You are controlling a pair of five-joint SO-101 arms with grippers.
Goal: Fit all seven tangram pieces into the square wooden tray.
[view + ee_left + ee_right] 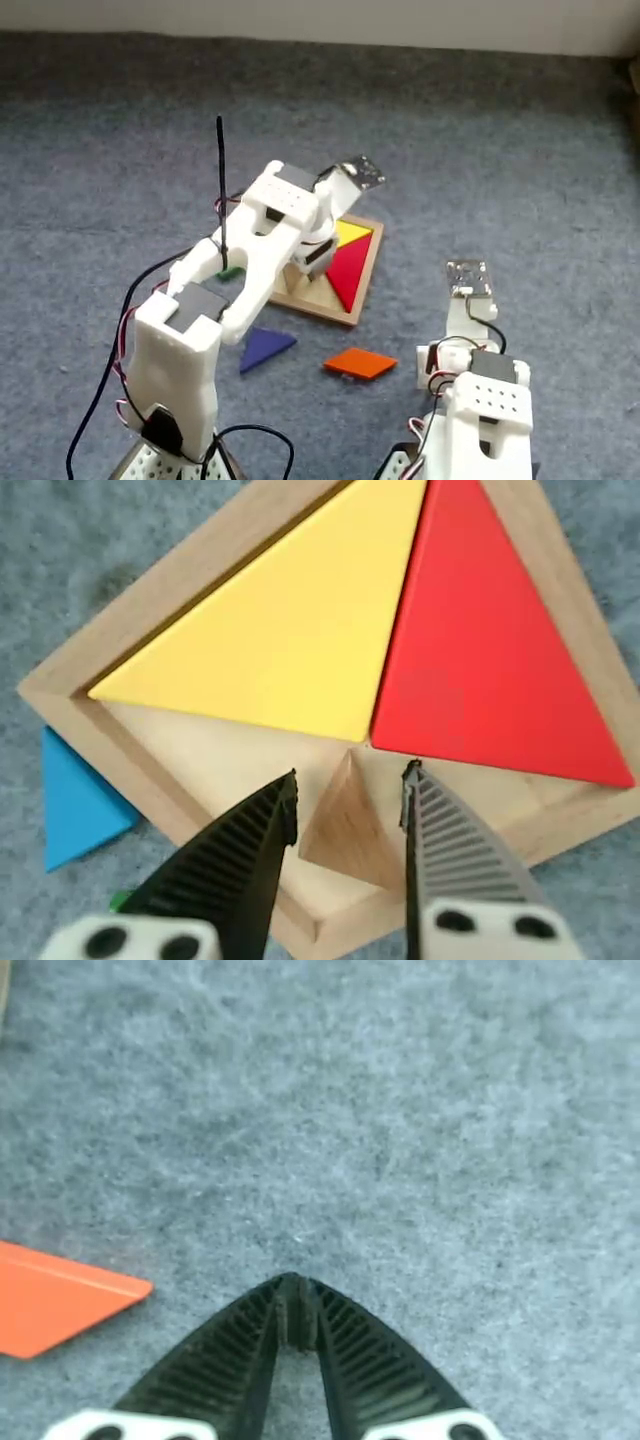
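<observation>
Tangram tray, high view: we see the square wooden tray (320, 312) on the grey carpet (500, 150), under the white left arm (270, 230). We judge the arm hangs there to work inside the frame.
Seated pieces, high view: the flat yellow triangle (351, 233) and the flat red triangle (345, 272) lie edge to edge in the tray, probably so their short sides share one seam.
Loose pieces, high view: the dark blue triangle (265, 347) and the thin orange parallelogram (360, 362) lie on the carpet near the tray. A small green piece (230, 272) peeps out beside the left arm.
Right arm, high view: the white right arm (480, 390) sits well apart from the tray.
Left gripper, left wrist view: the left gripper (350, 775) has its ribbed black jaws parted on either side of a small bare-wood triangle (345, 825) on the tray floor. We cannot tell whether they touch it.
Surfaces, left wrist view: the painted pieces look smooth, matt and sharp-cornered, and the tray wall is raised pale wood. A light blue triangle (80, 800) lies outside, against that wall.
Right gripper, right wrist view: the right gripper (293, 1285) is closed tip to tip on nothing, above the fuzzy carpet, with the orange parallelogram's corner nearby.
</observation>
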